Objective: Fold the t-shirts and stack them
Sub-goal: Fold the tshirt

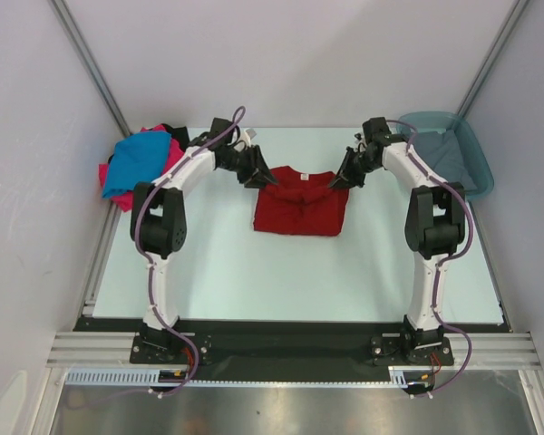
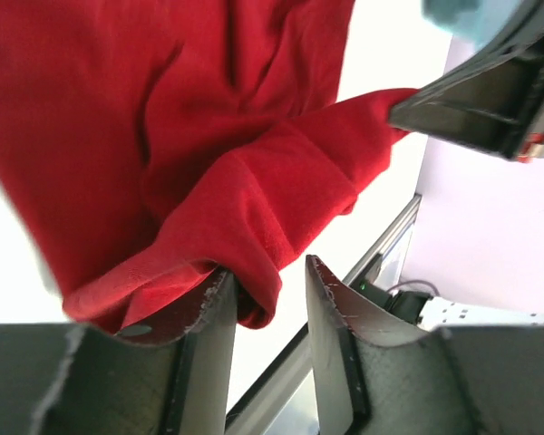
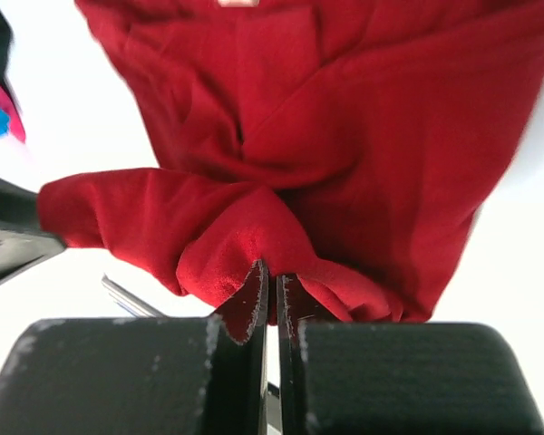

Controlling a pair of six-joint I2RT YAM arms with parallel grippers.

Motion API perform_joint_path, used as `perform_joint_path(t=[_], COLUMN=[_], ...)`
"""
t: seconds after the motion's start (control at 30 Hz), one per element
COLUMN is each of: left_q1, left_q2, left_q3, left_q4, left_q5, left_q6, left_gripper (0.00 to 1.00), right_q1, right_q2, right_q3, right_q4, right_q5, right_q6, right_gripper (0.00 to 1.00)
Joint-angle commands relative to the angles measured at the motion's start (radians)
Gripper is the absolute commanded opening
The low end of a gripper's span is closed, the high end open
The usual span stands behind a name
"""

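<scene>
Remotely, I saw the dark red t-shirt point(image 1: 299, 204) lying partly folded on the table point(image 1: 299, 290). It sat about midway between the left and right edges and nearer the far edge than the near one, with its collar toward the far edge. Both arms reached in from the sides to the shirt's far corners. The left gripper point(image 2: 268, 272) was at the far-left corner with its jaws spread. A rolled fold of red cloth hung in the gap, touching one jaw but not squeezed between the two. The right gripper point(image 3: 267, 276) was at the far-right corner, its jaws pressed together and pinching a bunched fold of the same shirt. A band of red cloth ran from one gripper across to the other. In the far-left corner of the table lay a heap of other shirts. The bright blue t-shirt point(image 1: 136, 165) was on top, the hot pink t-shirt point(image 1: 154, 133) showed from under it, and the black t-shirt point(image 1: 177, 135) lay just behind, toward the far edge. At the far-right corner stood a teal tub point(image 1: 479, 156) with the grey t-shirt point(image 1: 440, 154) inside it, well apart from the red one.
</scene>
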State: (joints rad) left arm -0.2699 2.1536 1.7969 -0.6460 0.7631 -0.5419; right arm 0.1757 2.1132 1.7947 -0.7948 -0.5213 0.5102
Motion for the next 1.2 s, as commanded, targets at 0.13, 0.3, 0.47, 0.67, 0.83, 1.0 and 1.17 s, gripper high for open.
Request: perform_joint_path(t=[0.13, 0.3, 0.47, 0.67, 0.83, 1.0, 1.17], left_q1=[0.015, 0.029, 0.041, 0.055, 0.067, 0.092, 0.133], left_q2=[0.107, 0.149, 0.183, 0.236, 0.278, 0.281, 0.276], left_q3=[0.176, 0.185, 0.193, 0.242, 0.292, 0.32, 0.384], left_q4=[0.014, 0.025, 0.043, 0.075, 0.14, 0.236, 0.217], left_q5=[0.062, 0.085, 0.09, 0.108, 0.133, 0.122, 0.096], left_q6=[-0.064, -0.084, -0.092, -0.112, -0.156, -0.197, -0.181], left_gripper=[0.42, 0.43, 0.42, 0.43, 0.61, 0.79, 0.79], right_q1=[-0.056, -0.077, -0.087, -0.104, -0.116, -0.133, -0.147], right_q2=[0.079, 0.126, 0.157, 0.198, 0.209, 0.215, 0.209], right_q3=[0.091, 0.114, 0.146, 0.206, 0.212, 0.213, 0.236], right_q4=[0.052, 0.085, 0.108, 0.1, 0.117, 0.134, 0.177], right_q5=[-0.063, -0.086, -0.086, -0.082, -0.075, -0.039, 0.015], right_q6=[-0.001, 0.022, 0.027, 0.027, 0.031, 0.011, -0.009], right_gripper=[0.0, 0.0, 0.0, 0.0, 0.16, 0.41, 0.49])
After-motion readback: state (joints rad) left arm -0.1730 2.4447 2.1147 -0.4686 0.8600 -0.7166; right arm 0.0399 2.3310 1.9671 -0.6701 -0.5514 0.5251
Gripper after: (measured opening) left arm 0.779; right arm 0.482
